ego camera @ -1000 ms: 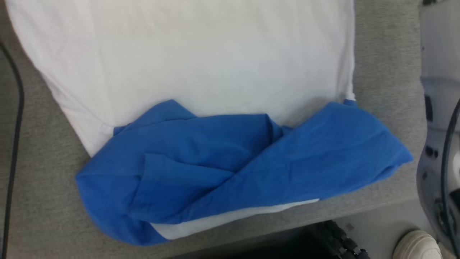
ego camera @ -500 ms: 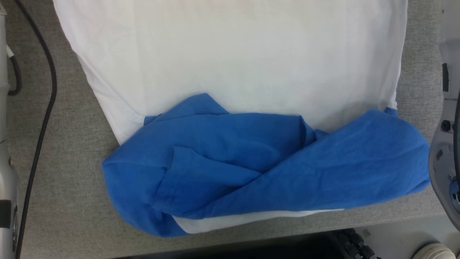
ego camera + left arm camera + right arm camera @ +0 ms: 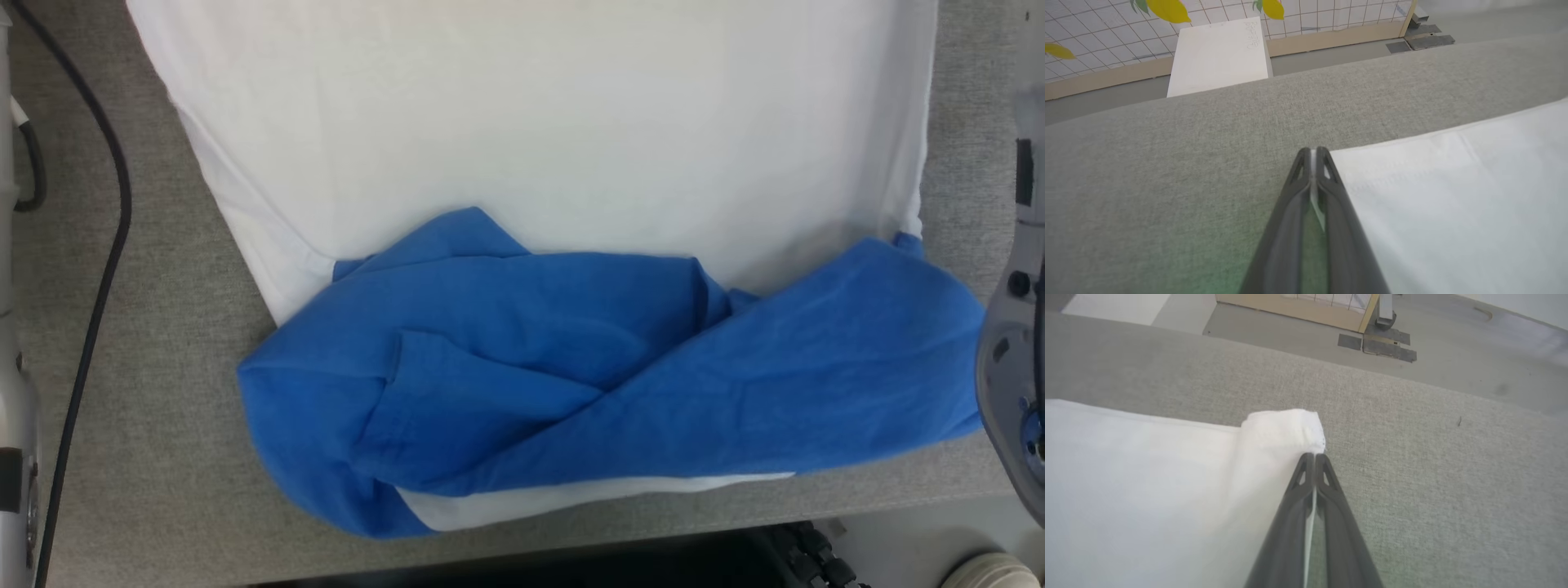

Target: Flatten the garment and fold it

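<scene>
t-shirt (image 3: 531,122) spread on the grey table (image 3: 147,425), two white corners pinched
its blue sleeves (image 3: 571,367) lie crossed at the near edge. left gripper (image 3: 1312,152) is closed on what looks like a sliver of white hem; right gripper (image 3: 1314,456) is clamped on a bunched white corner.

Flat garment (image 3: 531,122): white body spread, blue sleeves bunched, crossed nr front edge.

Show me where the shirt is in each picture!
Head view: garment spread across the middle, blue sleeves nearest.
Left wrist view: garment at right, corner pinched by the left gripper.
Right wrist view: garment at left, corner pinched by the right gripper.
Shared landmark: grey table.
</scene>
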`<state>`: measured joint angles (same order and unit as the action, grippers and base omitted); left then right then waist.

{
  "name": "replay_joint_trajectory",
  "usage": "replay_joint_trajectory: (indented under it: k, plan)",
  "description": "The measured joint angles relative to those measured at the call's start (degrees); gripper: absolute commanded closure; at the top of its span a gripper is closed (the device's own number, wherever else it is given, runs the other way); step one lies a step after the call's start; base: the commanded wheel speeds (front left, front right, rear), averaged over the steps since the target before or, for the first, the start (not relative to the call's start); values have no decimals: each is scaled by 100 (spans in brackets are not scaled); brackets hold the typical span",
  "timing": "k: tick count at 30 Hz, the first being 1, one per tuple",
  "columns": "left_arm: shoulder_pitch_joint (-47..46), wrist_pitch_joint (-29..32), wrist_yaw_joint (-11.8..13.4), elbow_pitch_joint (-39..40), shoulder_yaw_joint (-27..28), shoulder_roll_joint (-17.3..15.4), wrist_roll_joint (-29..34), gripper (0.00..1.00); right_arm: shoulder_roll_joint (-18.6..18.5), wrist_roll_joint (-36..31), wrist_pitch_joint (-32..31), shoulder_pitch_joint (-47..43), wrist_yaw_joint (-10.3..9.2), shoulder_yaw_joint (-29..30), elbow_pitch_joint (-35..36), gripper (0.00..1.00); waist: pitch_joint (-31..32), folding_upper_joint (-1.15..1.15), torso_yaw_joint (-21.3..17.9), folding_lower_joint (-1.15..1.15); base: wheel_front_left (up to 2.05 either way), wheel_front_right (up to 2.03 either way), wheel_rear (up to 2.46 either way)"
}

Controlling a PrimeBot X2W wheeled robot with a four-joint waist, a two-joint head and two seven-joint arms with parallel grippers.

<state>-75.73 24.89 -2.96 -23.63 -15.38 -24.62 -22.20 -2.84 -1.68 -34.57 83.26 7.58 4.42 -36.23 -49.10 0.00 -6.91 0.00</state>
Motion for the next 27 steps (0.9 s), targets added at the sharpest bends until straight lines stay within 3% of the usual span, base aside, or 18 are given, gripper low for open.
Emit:
replay_joint_trajectory:
  k: [7,15,21,27]
  plan:
    - [621,-808,-152,392,126,-14,-200,100,2,686,932,-924,0,-296,524,100,334,0,8,0,0,0,0]
    - [2402,-1289,-234,1608,233,-21,-732,100,-96,1248,1790,-2803,1,-567,1786,100,1033,0,84,-1,0,0,0]
    - [3847,-1423,-92,2418,360,-23,-999,100,-404,1511,1897,-4208,0,-401,2580,100,1659,0,189,-1,0,0,0]
    - [5512,-1465,104,2902,350,96,-1372,100,-509,1626,1502,-5629,1,-74,3245,100,2317,0,313,-1,0,0,0]
